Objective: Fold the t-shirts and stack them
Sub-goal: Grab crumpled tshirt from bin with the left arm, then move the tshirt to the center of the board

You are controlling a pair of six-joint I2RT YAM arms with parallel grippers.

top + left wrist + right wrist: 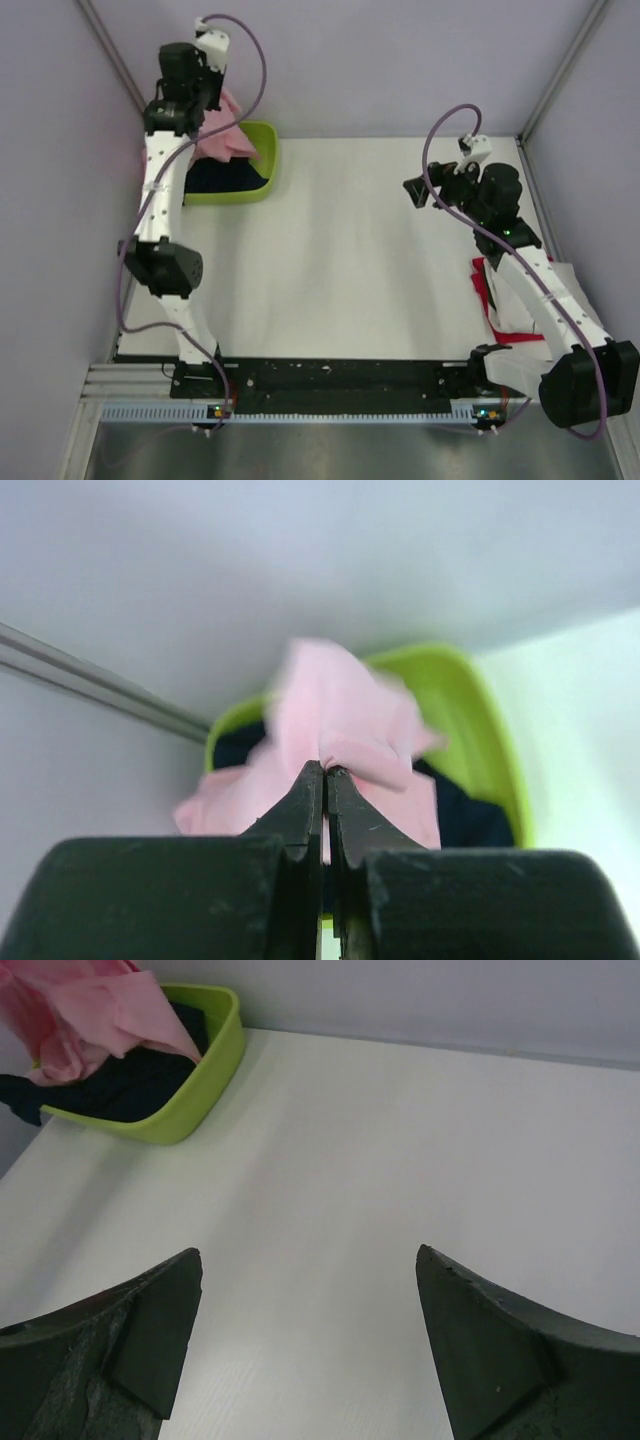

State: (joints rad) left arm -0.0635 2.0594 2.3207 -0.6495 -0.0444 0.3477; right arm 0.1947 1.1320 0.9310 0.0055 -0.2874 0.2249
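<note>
1. Lime-green plastic basket (268,150): rounded corners, standing at the table's far left corner, close to the back wall.
2. White table top (350,260): matte, with a faint grain.
3. Pale lilac enclosure walls (400,60): back and both sides.
4. Metal frame posts (562,70): running up the rear corners.
5. Black mounting rail (340,375): along the table's near edge.

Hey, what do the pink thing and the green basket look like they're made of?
Pink t-shirt: soft matte cloth; it folds and creases where the left gripper pinches it. Green basket: probably moulded plastic, with a rigid, smooth, slightly shiny wall.
</note>
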